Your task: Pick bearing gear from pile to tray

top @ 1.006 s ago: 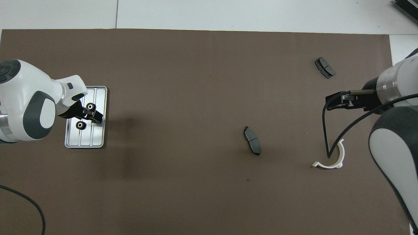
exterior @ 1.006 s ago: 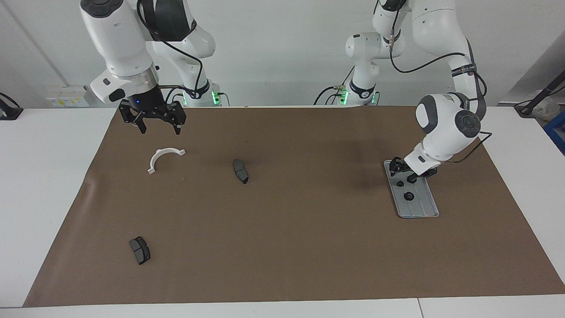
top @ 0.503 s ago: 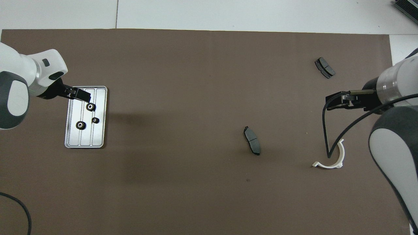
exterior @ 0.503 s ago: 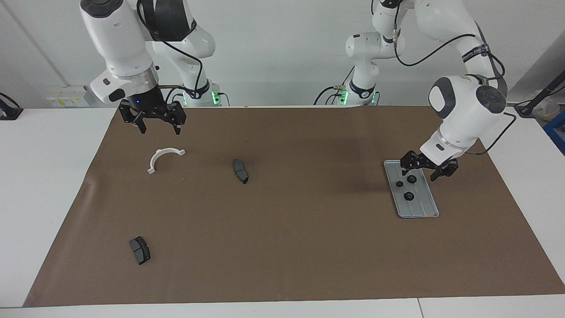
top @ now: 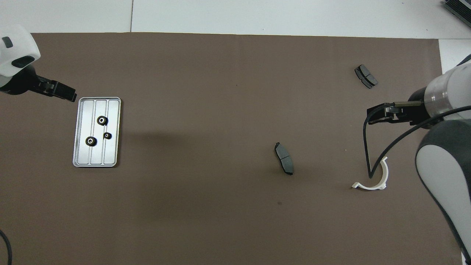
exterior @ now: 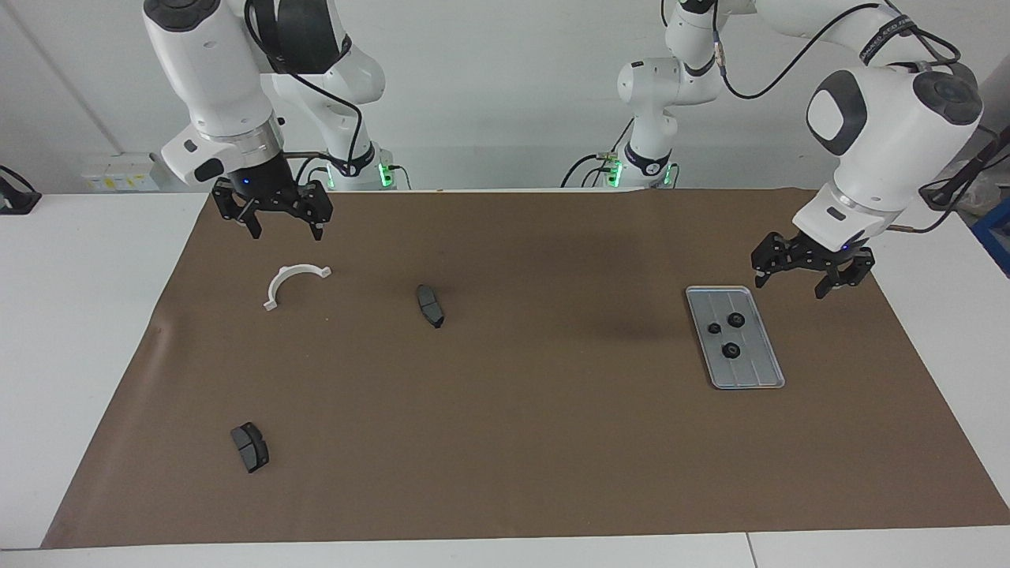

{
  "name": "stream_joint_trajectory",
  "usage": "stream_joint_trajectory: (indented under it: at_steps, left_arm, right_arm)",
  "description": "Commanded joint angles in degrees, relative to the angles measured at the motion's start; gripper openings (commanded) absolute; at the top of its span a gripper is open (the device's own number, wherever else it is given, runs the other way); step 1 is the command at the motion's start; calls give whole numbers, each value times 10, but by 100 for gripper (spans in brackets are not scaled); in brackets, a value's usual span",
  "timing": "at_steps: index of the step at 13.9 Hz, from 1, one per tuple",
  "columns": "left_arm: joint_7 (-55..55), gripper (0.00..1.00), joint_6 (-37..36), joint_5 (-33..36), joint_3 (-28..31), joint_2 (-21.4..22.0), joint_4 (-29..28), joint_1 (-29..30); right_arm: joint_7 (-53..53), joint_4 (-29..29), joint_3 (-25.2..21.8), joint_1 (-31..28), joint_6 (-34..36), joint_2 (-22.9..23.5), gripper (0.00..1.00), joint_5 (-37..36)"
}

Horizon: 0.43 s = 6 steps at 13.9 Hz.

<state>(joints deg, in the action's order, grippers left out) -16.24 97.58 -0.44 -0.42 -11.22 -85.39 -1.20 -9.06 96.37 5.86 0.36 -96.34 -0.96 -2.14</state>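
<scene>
Left gripper hangs empty with fingers spread, raised above the mat just off the tray's robot-side end.

The tray lies at the left arm's end of the table and holds three small black bearing gears, none of them touched by a gripper; the delivery step looks finished. On the mat, only two dark grey pads and a white half-ring bracket show, well apart from the tray, so I judge that no gear is left to fetch, and the next move would be a check for any stray ring or a retreat. The left arm's wrist points down with its forearm raised high; the right gripper waits, open and empty, above the mat near the bracket.
</scene>
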Motion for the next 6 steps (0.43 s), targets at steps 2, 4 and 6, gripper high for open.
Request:
stream_joint_trajectory:
  at_steps: [2, 4, 6]
  left_arm:
    - [-5, 100, -95, 11, 2, -5, 79, -6]
    - [-5, 100, -109, 11, 0, -2, 81, -6]
    - [-5, 100, -112, 11, -2, 1, 81, -7]
  right_arm:
    - [18, 14, 3, -10, -2, -12, 100, 13]
    - [17, 14, 3, -10, -2, -13, 100, 13]
    - [18, 14, 3, -10, -2, -13, 100, 13]
